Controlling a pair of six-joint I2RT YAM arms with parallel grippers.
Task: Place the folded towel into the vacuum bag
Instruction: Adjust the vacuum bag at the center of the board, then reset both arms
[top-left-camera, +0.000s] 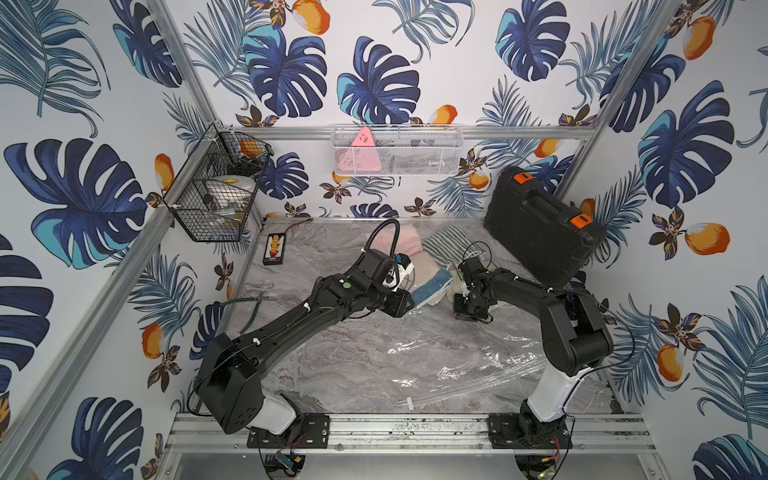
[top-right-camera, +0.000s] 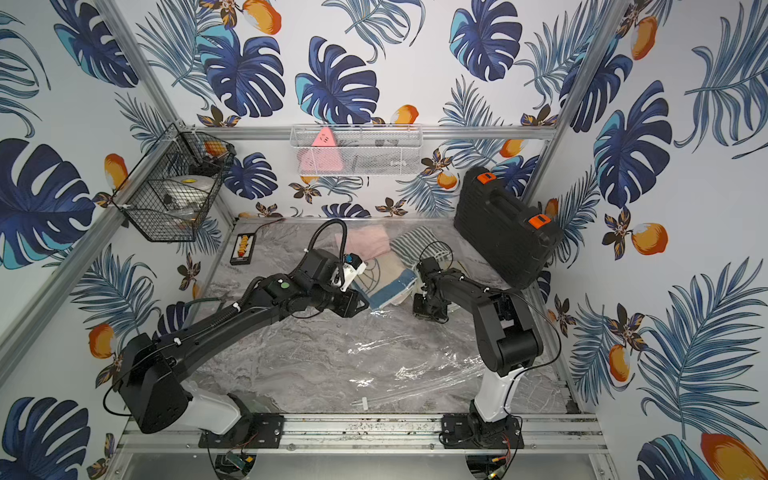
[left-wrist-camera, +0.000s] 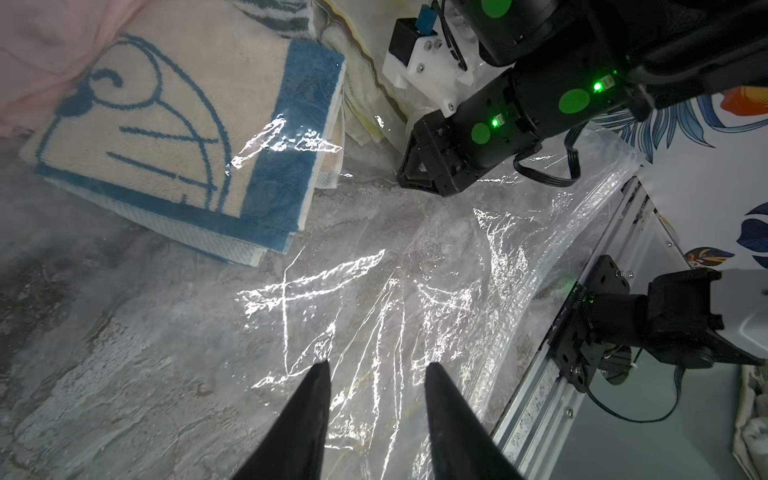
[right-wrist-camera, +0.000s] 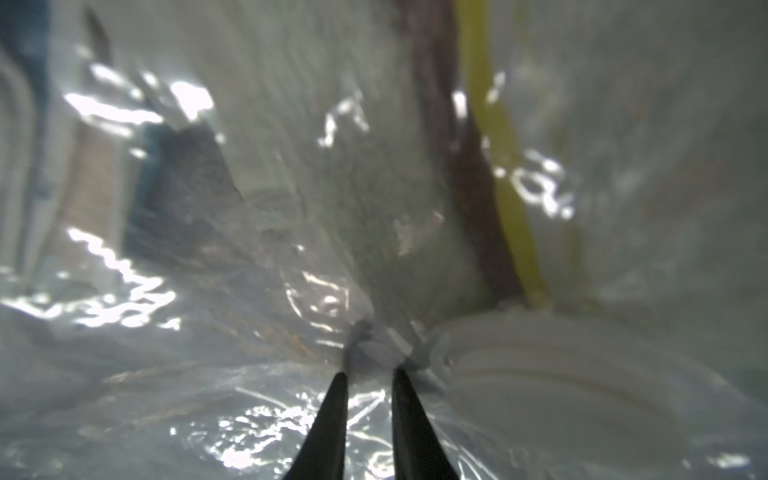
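The folded towel (top-left-camera: 432, 284) (top-right-camera: 388, 282) is beige with a blue border and a blue line drawing (left-wrist-camera: 166, 133). It lies at the middle back of the table. Shiny film of the vacuum bag (top-left-camera: 457, 357) (left-wrist-camera: 415, 270) covers its blue end. The bag spreads forward to its white slider clip (top-left-camera: 409, 402). My left gripper (left-wrist-camera: 378, 368) (top-left-camera: 409, 303) hovers open over the film just in front of the towel, with nothing in it. My right gripper (right-wrist-camera: 368, 372) (top-left-camera: 467, 311) is right of the towel. Its jaws stand close together on puckered bag film beside a round white disc (right-wrist-camera: 540, 374).
A pink towel (top-left-camera: 405, 243) and a striped one (top-left-camera: 449, 245) lie behind the folded towel. A black tool case (top-left-camera: 536, 224) leans at the back right. A black wire basket (top-left-camera: 212, 199) hangs left, a white mesh basket (top-left-camera: 395, 151) on the back wall. The metal rail (top-left-camera: 415, 428) runs along the front.
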